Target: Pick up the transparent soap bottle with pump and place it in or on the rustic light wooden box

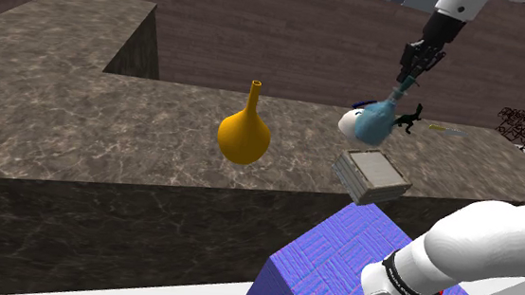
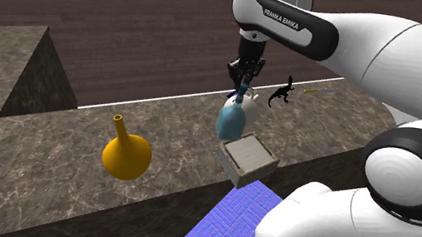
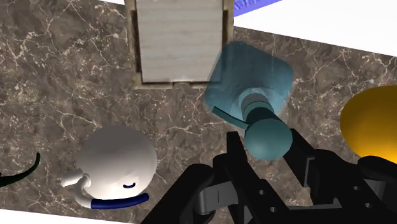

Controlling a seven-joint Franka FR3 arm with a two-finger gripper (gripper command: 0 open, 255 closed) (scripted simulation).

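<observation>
Fingers: the gripper (image 3: 266, 153) has its fingers (image 3: 234, 156) closed part-way and clamped on the pump head (image 3: 267, 135) from both sides, with no gap showing.
Soap bottle: the soap bottle (image 1: 377, 119), translucent pale blue-green, hangs at a tilt below the fingers. It is off the bench (image 1: 110, 131) and carried by its top alone.
Handling: it looks light and stiff, probably with smooth walls. The rounded pump head gives little to grip, so the bottle may swing or slip under a quick move. I judge the neck just under the head a surer hold than the wide body.
Long axis: it runs from the pump head in the fingers down to the base. It is not plumb: in the shoulder view the base leans away from the fingers toward that view's left. The thin spout sticks out sideways from the neck.
Box: the light wooden box (image 3: 180, 41) sits on the bench under and just beyond the fingers, open side up. In the wrist view the bottle's base overlaps one of its corners, so the bottle is not yet centred over it.
White pot: the round white pot (image 3: 118, 162) with a blue band stands on the bench near the fingers, apart from the bottle.
Vase: the yellow vase (image 1: 243, 133) stands well off on the other side of the fingers.
Figure: a small black figure (image 2: 281, 92) stands farthest off.
</observation>
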